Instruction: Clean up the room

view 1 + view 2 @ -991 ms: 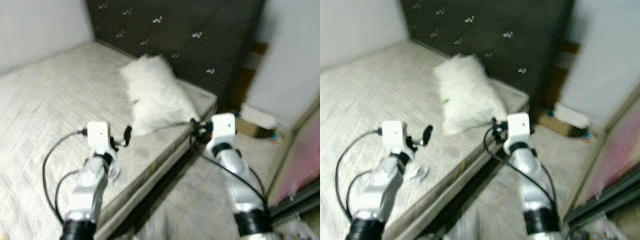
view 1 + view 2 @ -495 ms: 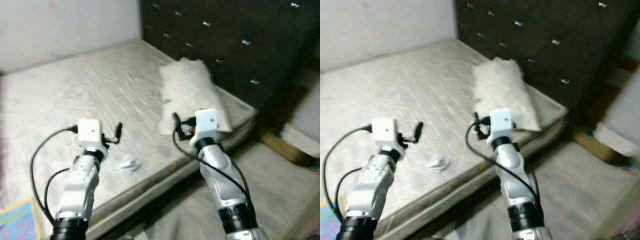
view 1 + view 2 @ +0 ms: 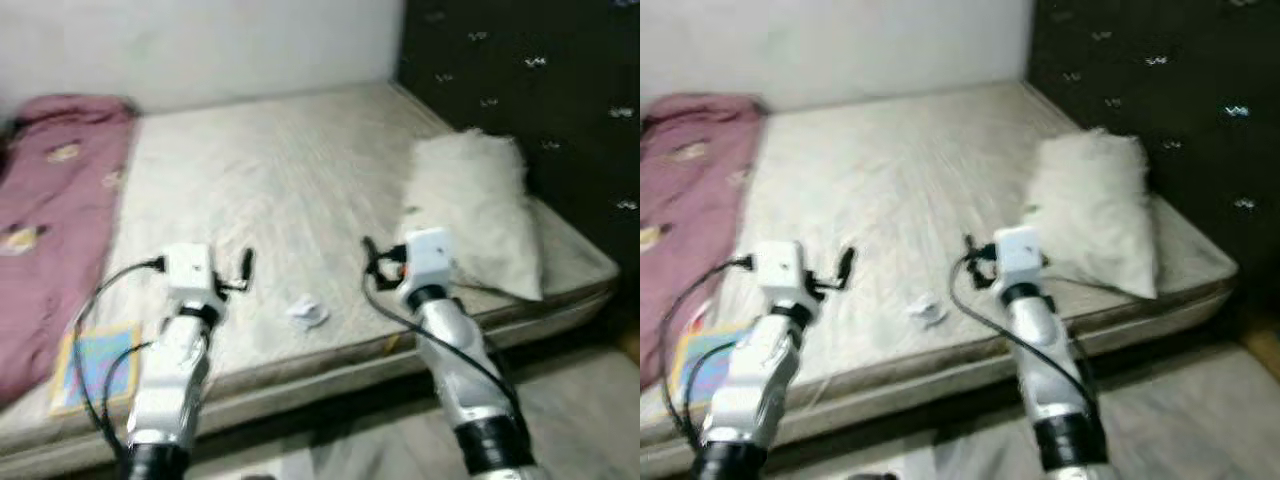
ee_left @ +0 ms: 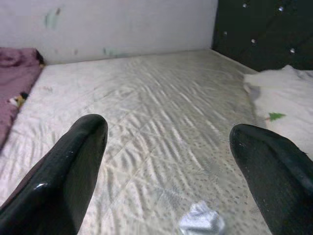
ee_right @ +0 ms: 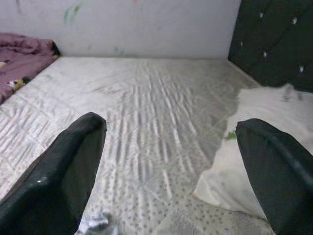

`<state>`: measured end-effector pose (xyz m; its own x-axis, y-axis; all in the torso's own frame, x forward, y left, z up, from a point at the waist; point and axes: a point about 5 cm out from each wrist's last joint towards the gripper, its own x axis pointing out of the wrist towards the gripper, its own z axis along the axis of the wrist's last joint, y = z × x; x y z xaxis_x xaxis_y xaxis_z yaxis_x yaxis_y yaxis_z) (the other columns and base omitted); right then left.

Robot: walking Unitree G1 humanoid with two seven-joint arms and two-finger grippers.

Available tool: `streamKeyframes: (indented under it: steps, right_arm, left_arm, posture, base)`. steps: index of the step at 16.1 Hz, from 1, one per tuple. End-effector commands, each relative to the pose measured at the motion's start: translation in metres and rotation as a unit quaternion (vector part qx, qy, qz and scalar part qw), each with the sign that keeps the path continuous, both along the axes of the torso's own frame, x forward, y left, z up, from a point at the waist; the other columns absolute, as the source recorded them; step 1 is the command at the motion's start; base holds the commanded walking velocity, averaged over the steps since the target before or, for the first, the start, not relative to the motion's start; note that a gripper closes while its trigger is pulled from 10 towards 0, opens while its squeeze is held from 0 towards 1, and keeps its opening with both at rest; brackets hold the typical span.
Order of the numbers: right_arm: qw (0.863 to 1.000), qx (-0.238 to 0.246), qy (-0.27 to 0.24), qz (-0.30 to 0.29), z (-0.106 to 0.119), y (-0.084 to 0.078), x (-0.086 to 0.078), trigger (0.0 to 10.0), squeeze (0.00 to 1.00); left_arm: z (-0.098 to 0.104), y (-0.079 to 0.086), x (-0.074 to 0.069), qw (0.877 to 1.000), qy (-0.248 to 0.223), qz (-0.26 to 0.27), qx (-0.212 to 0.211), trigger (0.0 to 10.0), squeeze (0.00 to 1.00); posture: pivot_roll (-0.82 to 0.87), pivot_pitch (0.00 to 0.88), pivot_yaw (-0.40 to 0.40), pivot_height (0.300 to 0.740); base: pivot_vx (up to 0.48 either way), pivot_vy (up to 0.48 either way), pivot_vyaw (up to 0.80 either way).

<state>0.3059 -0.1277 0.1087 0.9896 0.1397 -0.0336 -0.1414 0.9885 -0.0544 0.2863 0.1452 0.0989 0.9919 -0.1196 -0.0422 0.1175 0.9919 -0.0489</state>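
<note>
Both arms raised over the near edge of the bare, quilted off-white mattress (image 3: pixel 270 170), head views blurred. Left tool (image 4: pixel 166 147) lower left of centre in the eye views, fingers spread wide, nothing between them. Right tool (image 5: pixel 171 147) lower centre-right, fingers likewise spread wide and empty.

Small crumpled white scrap of paper (image 3: pixel 308 313) lies on the mattress close to its near edge, between the two tools in the eye views, touching neither. It also sits at the bottom edge of the left wrist view, between the fingers but apart from them.

White fluffy pillow (image 3: pixel 478 215) on the right side of the frame, lying on the mattress against the dark tufted headboard (image 3: pixel 530 80); the right tool is just beside its near-left corner. A small green mark shows on the pillow in both wrist views.

Crumpled maroon blanket with pale patterns (image 3: pixel 50 200) runs down the left side of the frame. Flat blue-and-yellow item (image 3: pixel 95 365) at lower left on the mattress edge, too blurred to identify. Pale wall (image 3: pixel 200 40) across the top.
</note>
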Motion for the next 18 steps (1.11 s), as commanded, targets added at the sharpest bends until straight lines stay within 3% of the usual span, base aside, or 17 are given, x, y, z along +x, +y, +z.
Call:
streamKeyframes:
  steps: [1, 5, 15, 18]
  right_arm:
    - [1.0, 0.024, -0.011, 0.014, 0.0071, 0.0093, 0.0012, 10.0, 0.0]
    - [1.0, 0.023, -0.011, 0.017, 0.0073, 0.0105, 0.0035, 10.0, 0.0]
    - [0.999, 0.022, -0.013, 0.019, 0.0087, 0.0103, 0.007, 10.0, 0.0]
    - [1.0, 0.021, -0.012, 0.019, 0.0079, 0.0093, 0.0076, 10.0, 0.0]
  left_arm:
    - [0.0026, 0.0081, -0.0011, 1.0, -0.005, 0.0, 0.0, 10.0, 0.0]
    - [0.0046, 0.0039, -0.002, 1.0, -0.011, -0.018, -0.012, 10.0, 0.0]
    - [0.0048, 0.0013, -0.0036, 0.999, -0.013, -0.032, -0.019, 10.0, 0.0]
    - [0.0032, 0.0024, -0.0018, 1.0, -0.004, -0.012, -0.023, 10.0, 0.0]
  posture:
    - [-0.02, 0.006, 0.0, 0.74]
    - [-0.01, 0.007, -0.003, 0.74]
    - [-0.01, 0.0, -0.008, 0.74]
    - [-0.01, 0.0, -0.01, 0.74]
  base:
    - [0.0, 0.0, 0.0]
    - [0.0, 0.0, 0.0]
    - [0.336, 0.0, 0.0]
    - [0.102, 0.0, 0.0]
